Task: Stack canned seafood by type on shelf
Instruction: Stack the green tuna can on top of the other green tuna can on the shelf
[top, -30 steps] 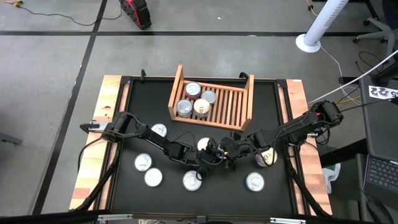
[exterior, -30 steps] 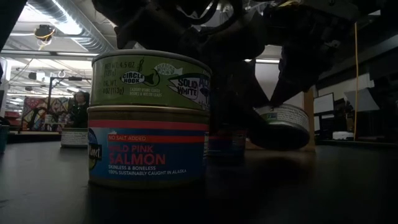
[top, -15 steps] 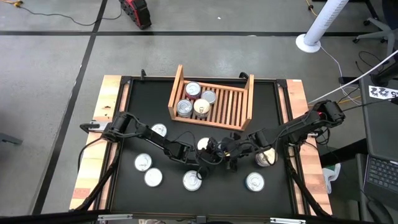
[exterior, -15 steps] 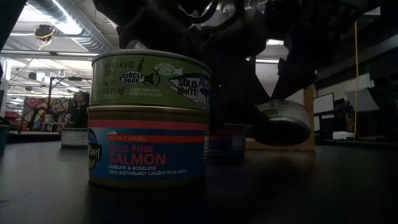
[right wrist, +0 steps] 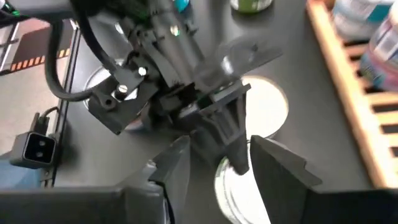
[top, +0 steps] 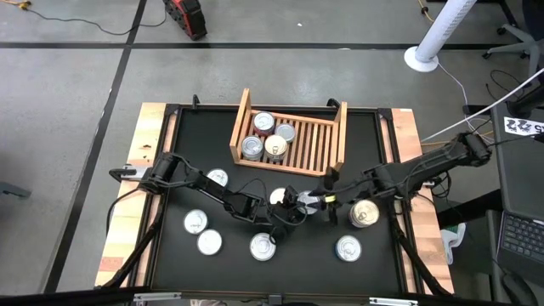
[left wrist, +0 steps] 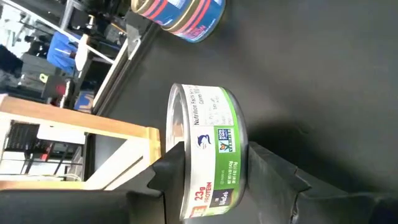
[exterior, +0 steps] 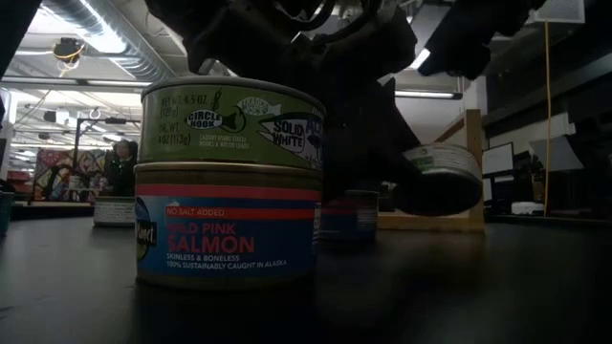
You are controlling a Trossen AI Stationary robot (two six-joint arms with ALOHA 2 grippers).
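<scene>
My left gripper (top: 297, 206) reaches to the table's middle and is shut on a green-labelled tin (left wrist: 211, 130), which the low view shows tilted (exterior: 442, 172). My right gripper (top: 327, 199) hangs open just to its right and higher, with nothing between its fingers (right wrist: 217, 155). The wooden shelf (top: 319, 146) stands at the far middle, with several tins (top: 264, 123) standing on the left part of its slats. More tins lie flat on the black mat, among them one (top: 364, 212) under my right arm. Near the low camera a green tin sits on a salmon tin (exterior: 228, 225). My left gripper pinches the green-labelled tin between its two fingers, one on the lid face (left wrist: 177, 155), the other on the bottom face (left wrist: 250, 158). The fingers slant down from the table's left. The tin is turned on edge, label wall outward, and tilted. In the low view it looks clear of the mat.
Loose tins lie at the near left (top: 196, 223) (top: 209, 243), near middle (top: 263, 246), near right (top: 348, 248) and left of centre (top: 218, 178). One more (top: 279, 197) lies beside my left gripper. The shelf's right half (top: 327, 140) shows bare slats.
My right gripper has risen and drawn back toward the table's right, away from the left gripper and the tin. The left gripper has stayed in place with the tilted tin.
</scene>
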